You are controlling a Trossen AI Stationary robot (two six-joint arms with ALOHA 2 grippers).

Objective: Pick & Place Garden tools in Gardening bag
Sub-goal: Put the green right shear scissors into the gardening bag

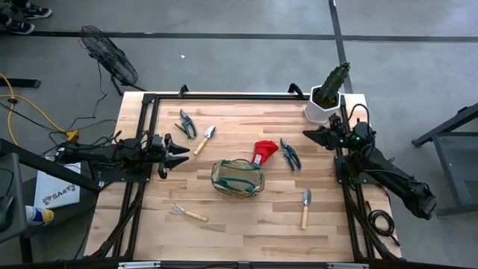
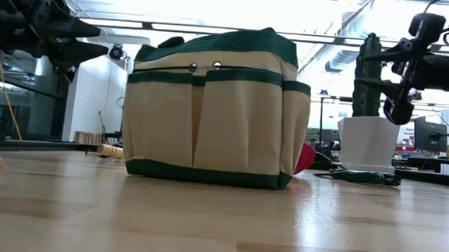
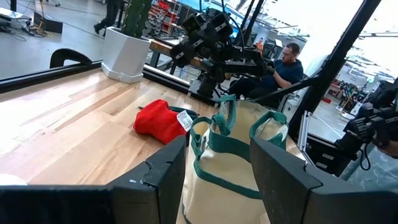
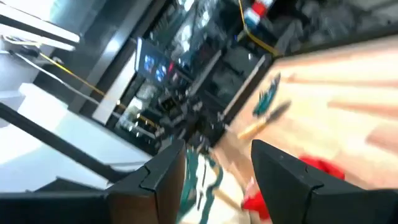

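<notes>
The tan gardening bag (image 1: 237, 178) with green trim stands upright mid-table, its mouth up. Around it on the wood lie the garden tools: pruning shears (image 1: 186, 124) and a trowel (image 1: 205, 140) at the far left, a hand rake (image 1: 187, 214) near left, a red glove (image 1: 264, 151), second shears (image 1: 290, 154) and a second trowel (image 1: 305, 207) to the right. My left gripper (image 1: 181, 154) hovers open at the left edge, pointing at the bag (image 3: 231, 163). Over the right edge, by the cactus pot, my right gripper (image 1: 312, 135) hovers open, holding nothing.
A green cactus in a white pot (image 1: 326, 98) stands at the table's far right corner, close behind my right gripper. A black frame (image 1: 224, 96) runs along the far edge and both sides. A person (image 3: 285, 64) sits beyond the table's right side.
</notes>
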